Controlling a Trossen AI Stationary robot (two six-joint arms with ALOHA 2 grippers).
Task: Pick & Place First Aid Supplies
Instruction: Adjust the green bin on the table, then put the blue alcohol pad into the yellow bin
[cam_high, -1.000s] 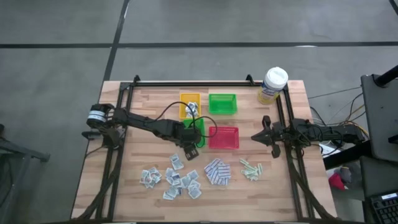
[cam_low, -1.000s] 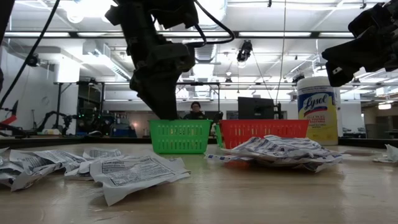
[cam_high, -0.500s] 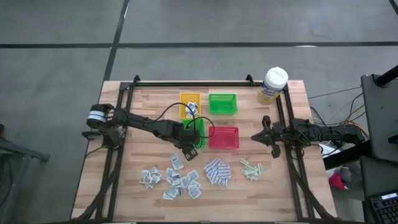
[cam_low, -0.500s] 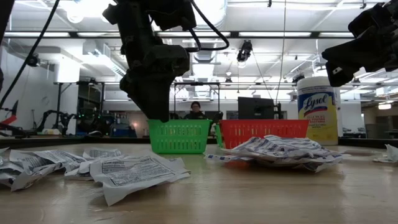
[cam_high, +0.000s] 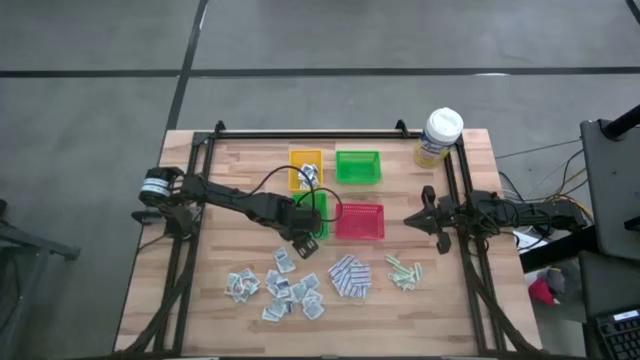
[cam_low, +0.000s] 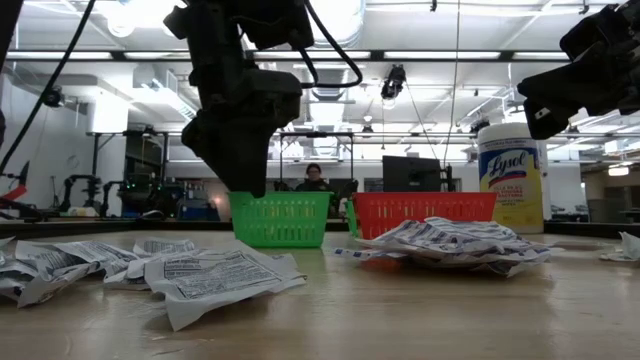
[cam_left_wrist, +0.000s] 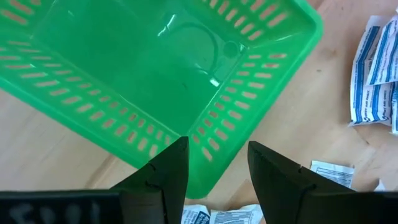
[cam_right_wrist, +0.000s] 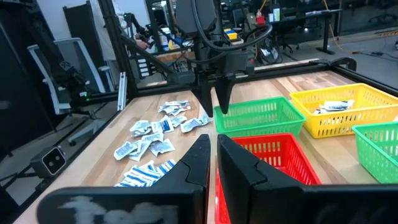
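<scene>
From my remote seat I see four small plastic trays grouped mid-table (cam_high: 200, 300): a yellow tray (cam_high: 304, 160) and a green tray (cam_high: 357, 166) on the far row, a second green tray (cam_high: 322, 204) and a red tray (cam_high: 360, 221) nearer. A yellow canister (cam_high: 438, 135) with white lid stands at the far right corner

Four trays (cam_high: 359, 221) sit mid-table in two rows, a canister (cam_high: 438, 137) at the far right corner. Nearer the front edge, sachets (cam_high: 275, 286) lie left, pads (cam_high: 349, 276) centre, strips (cam_high: 404, 271) right. Some packets (cam_high: 309, 176) lie in the far left tray.
</scene>
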